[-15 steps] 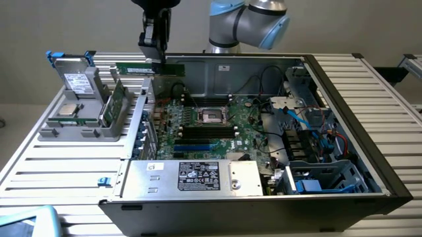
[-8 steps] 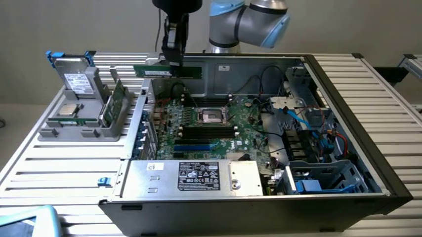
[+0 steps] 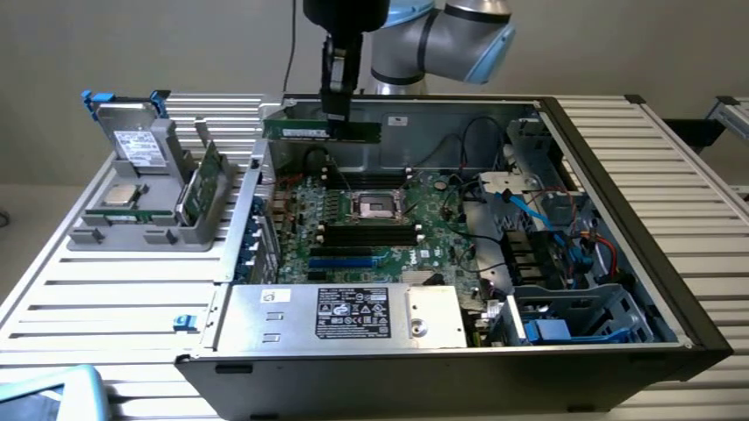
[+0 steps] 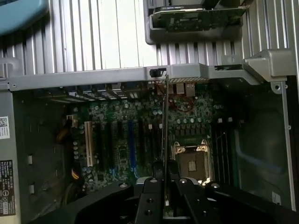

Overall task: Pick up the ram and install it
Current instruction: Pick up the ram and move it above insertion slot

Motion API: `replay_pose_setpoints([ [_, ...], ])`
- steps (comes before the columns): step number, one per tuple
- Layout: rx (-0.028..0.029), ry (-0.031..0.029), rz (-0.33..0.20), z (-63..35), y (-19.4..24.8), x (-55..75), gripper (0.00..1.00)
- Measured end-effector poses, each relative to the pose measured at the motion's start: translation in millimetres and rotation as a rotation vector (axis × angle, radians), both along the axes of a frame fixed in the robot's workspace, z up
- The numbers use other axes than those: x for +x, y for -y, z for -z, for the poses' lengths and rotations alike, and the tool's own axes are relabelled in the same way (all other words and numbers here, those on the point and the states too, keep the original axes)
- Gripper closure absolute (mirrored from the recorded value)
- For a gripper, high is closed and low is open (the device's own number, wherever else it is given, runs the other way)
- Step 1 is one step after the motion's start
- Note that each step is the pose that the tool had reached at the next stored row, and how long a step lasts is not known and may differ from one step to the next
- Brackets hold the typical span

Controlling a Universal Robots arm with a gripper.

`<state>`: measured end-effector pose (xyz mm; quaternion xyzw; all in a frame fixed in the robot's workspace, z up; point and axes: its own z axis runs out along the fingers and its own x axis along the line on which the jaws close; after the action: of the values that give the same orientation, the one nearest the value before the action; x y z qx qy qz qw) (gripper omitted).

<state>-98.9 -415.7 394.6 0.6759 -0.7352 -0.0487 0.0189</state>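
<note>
The gripper (image 4: 164, 169), nearest the wrist camera, was seen closed narrowly on the ram (image 4: 165, 121). The ram was presented there edge-on, as a thin line passing just beside the socket (image 4: 192, 165).

In the exterior view the gripper (image 3: 337, 118) was found pinching the ram (image 3: 293, 131) by its upper edge. The stick was held level, high over the board, beyond the socket (image 3: 377, 206) and toward the far case wall. Nothing had been seated yet, and the black slots (image 3: 370, 233) on the socket's near side appeared unfilled.

It was judged that the stick could be twisted in so slim a grip if one end were met first. A slight skew against a slot, or a reversed notch, could leave it jammed or the board flexed. The cables (image 3: 468, 140) beyond the socket might also be snagged.

The ram's flat face and its height over the socket were given by the exterior view. Its line, roughly parallel to the slots beside the socket, was given by the wrist view, where depth could not be judged.
</note>
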Motion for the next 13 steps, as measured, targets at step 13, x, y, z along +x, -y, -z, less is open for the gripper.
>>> replay_pose_setpoints([
  [13, 0.0, 0.0011, -0.013, 8.3, -5.7, 32.1, 0.85],
])
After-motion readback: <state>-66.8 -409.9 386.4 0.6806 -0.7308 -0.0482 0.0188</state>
